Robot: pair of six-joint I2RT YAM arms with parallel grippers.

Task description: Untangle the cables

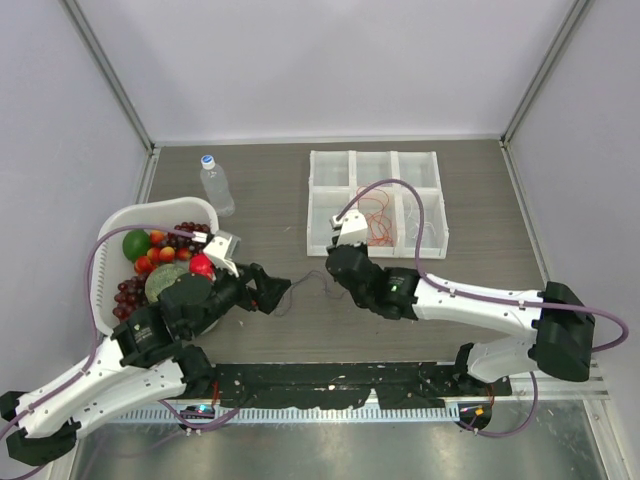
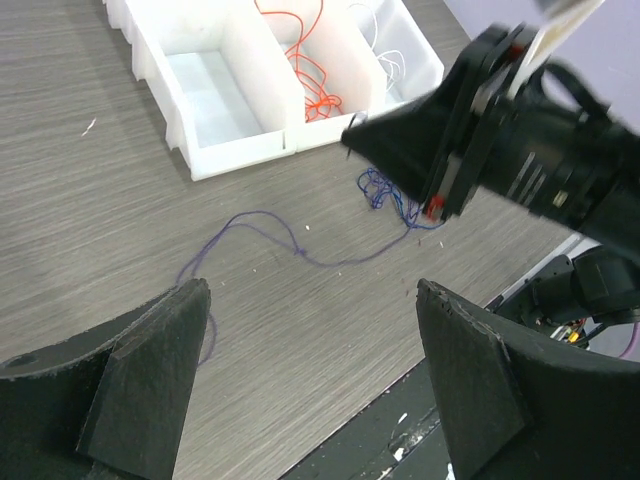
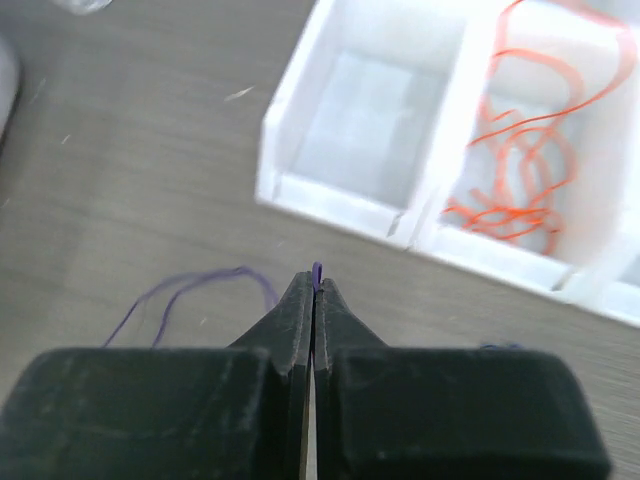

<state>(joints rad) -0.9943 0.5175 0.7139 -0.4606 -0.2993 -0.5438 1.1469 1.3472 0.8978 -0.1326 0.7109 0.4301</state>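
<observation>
Step in hand, by the look of it: drawing the purple cable point(image 2: 300, 252) out straight on the table point(image 2: 90, 200), lower centre of the top view, between the two grippers. Right gripper point(image 3: 315, 295): jaws pressed together, pinching a purple end poking just above the tips. Left gripper point(image 2: 310, 380): jaws spread wide, holding nothing, loose strand lying just ahead, knotted clump at upper right of the left wrist view, beneath the right gripper. Orange cable point(image 2: 312, 70) and white cable point(image 2: 385, 45) lying in separate tray point(image 2: 240, 160) compartments, top of that frame. To do it well, probably: hold the right pinch firm, lower the left jaws over the free end at lower left, close, then pull apart slowly and low, easing off at any tightening of the clump.
</observation>
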